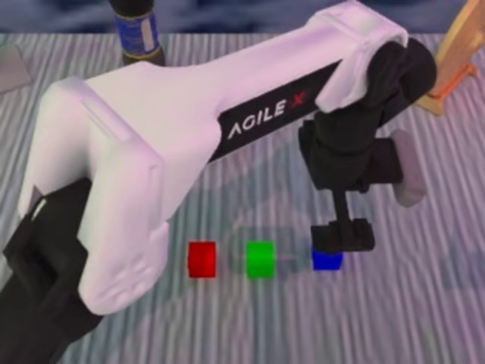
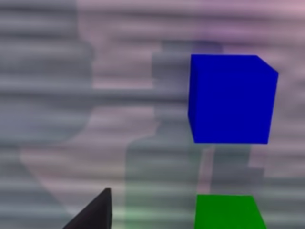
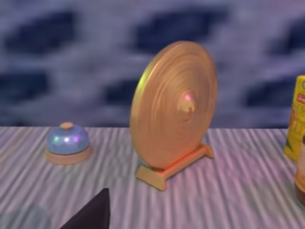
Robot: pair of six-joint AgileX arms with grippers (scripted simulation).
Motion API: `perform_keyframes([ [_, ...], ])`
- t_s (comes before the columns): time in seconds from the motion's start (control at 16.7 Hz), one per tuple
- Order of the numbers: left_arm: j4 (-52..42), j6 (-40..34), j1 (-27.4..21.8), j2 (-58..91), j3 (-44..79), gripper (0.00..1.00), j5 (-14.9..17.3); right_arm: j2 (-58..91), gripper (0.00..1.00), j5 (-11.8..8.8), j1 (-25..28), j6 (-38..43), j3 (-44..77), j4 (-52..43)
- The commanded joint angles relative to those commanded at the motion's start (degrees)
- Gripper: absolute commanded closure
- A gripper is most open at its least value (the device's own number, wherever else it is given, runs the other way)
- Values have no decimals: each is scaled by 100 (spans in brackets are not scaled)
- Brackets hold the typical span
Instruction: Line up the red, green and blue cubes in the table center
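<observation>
Top view had the three cubes sitting in a row on the striped surface (image 1: 424, 318), around the middle: red cube (image 1: 201, 259) on the left, green cube (image 1: 260, 259) in the center, blue cube (image 1: 327, 260) on the right, each apart from its neighbour. The left arm stretched across from the near left, and its claw (image 1: 342, 236) hung right over the far edge of the blue cube, covering part of it. From that angle I couldn't tell if the claw was released or clenched, or if it touched the cube at all.

Left wrist view didn't settle it: only one dark fingertip (image 2: 95, 214) poked into the picture, well apart from the blue cube, which looked free on the surface. The green cube was cut off at the picture's edge there.

No containers anywhere holding anything, as far as I could see. A dark bottle with a blue label (image 1: 136, 30) stood at the far edge, its top cut off. The grey piece half hidden behind the arm's wrist was its camera. A wooden stand (image 1: 458, 53) at the far right was cropped.

Right wrist view showed a wooden disc on a stand, a small bell (image 3: 68, 142) and a cropped yellow carton (image 3: 296, 119). The right claw itself only showed one dark tip, so its state couldn't be told either.
</observation>
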Motion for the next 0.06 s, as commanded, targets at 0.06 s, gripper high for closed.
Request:
perform_keyframes([
  [0.06,-35,-2,6,-12,33,0,0,0,0,0,0,0,0,0],
])
